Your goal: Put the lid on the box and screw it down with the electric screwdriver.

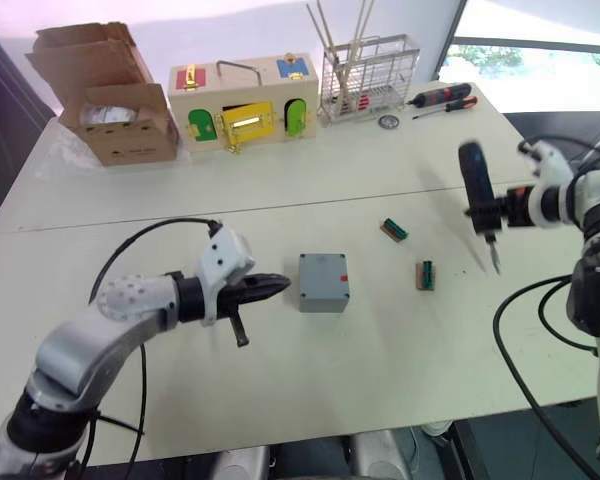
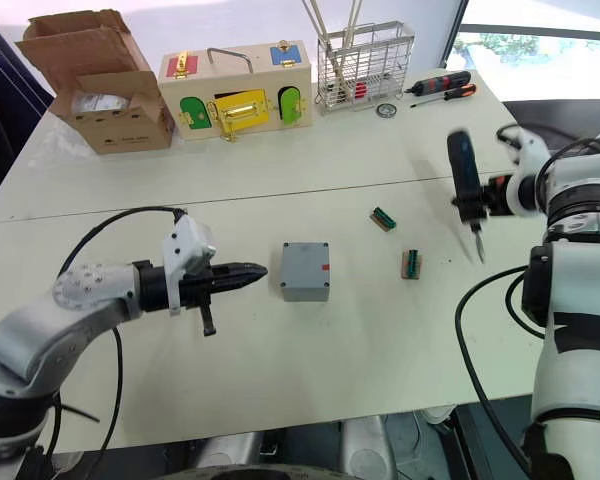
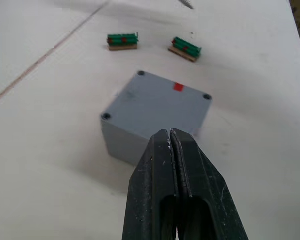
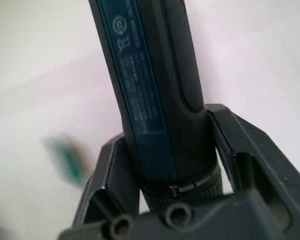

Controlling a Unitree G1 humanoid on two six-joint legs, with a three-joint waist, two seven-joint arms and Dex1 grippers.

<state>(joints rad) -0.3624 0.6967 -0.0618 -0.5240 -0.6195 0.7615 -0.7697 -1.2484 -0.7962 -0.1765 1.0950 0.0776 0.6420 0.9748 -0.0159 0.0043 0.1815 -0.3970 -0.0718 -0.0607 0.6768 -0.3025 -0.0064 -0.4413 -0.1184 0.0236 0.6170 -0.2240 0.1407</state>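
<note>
The grey box (image 1: 323,282) stands in the middle of the white table, and the lid (image 3: 157,102) lies flat on top of it, with dark holes at its corners and a red mark near one edge. My left gripper (image 1: 283,286) is shut and empty. It hovers just left of the box, its tips pointing at the box's side. Off to the right, above the table, my right gripper (image 1: 486,212) is shut on the electric screwdriver (image 1: 475,185). The driver hangs nearly upright, its thin bit (image 1: 495,262) pointing down, well away from the box.
Two small green terminal blocks (image 1: 394,230) (image 1: 426,274) lie right of the box. Along the far edge stand a cardboard box (image 1: 115,100), a wooden box with coloured doors (image 1: 242,105), a wire rack (image 1: 368,75) and red-and-black hand screwdrivers (image 1: 442,97).
</note>
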